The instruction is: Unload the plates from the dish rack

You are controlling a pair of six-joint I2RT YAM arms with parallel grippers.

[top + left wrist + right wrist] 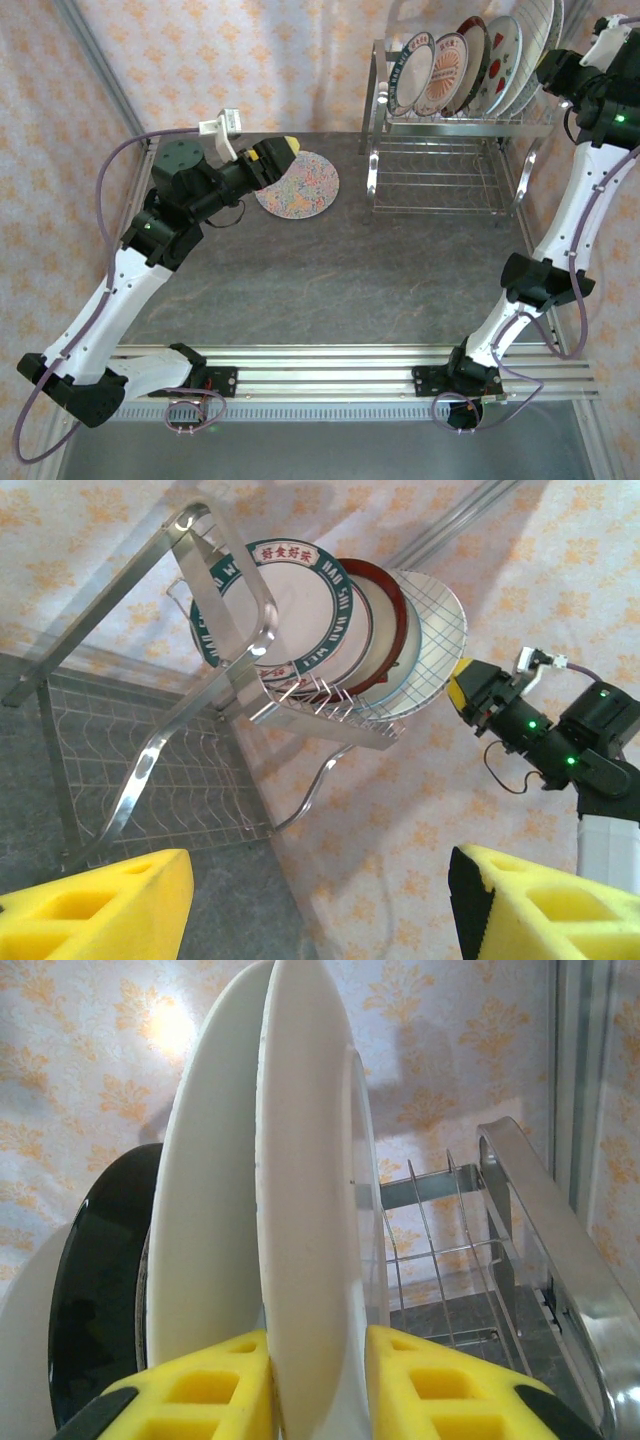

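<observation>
Step in hand: drawing the end plate. Right gripper pinches the rim of the pale plaid-grid ceramic plate, which stands upright in the shiny chrome wire dish rack. Left gripper is spread and empty, above the speckled floral round plate lying flat on the dark grey table. Next move calls for a straight lift clear of the rack

Overhead camera, fixed above and behind the arm bases at the bench's near edge, looks down and forward across the whole surface to the dish rack in the far right corner. The left wrist camera, high above the table, faces that corner past its own left hand, aimed across at the rack, the plates and the right arm beyond. The right wrist camera sits almost against the outermost plate, seen edge-on above the right hand. All three views share the rack.
</observation>
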